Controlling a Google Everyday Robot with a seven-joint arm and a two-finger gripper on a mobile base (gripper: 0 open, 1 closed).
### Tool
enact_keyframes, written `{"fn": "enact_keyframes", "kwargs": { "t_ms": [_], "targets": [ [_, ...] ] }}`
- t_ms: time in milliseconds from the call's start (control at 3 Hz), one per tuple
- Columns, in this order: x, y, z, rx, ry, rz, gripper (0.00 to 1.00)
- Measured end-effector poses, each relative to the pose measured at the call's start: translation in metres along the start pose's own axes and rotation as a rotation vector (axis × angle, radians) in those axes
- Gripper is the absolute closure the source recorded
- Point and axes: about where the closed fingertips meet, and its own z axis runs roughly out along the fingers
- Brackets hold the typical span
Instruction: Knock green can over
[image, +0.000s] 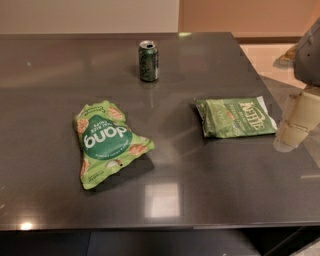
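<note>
The green can (149, 61) stands upright on the dark table (200, 170), near its far edge at the middle. It is small and dark green, with a silver top. My gripper (294, 125) is at the right edge of the view, cream-coloured under a grey arm part (309, 50). It hangs over the table's right side, just right of the darker green chip bag, far from the can and touching nothing.
A bright green snack bag (107, 142) lies flat at the left middle of the table. A darker green chip bag with white lettering (235, 116) lies flat at the right. The table's right edge runs beside a light floor (265, 55).
</note>
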Motion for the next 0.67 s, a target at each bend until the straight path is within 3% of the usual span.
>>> {"fn": "enact_keyframes", "kwargs": {
  "t_ms": [333,667],
  "targets": [
    [0.000,-0.001,-0.001,0.004,-0.002,0.005,0.00],
    [-0.007,-0.018,0.006,0.005,-0.051,0.041,0.00]
  ]
}}
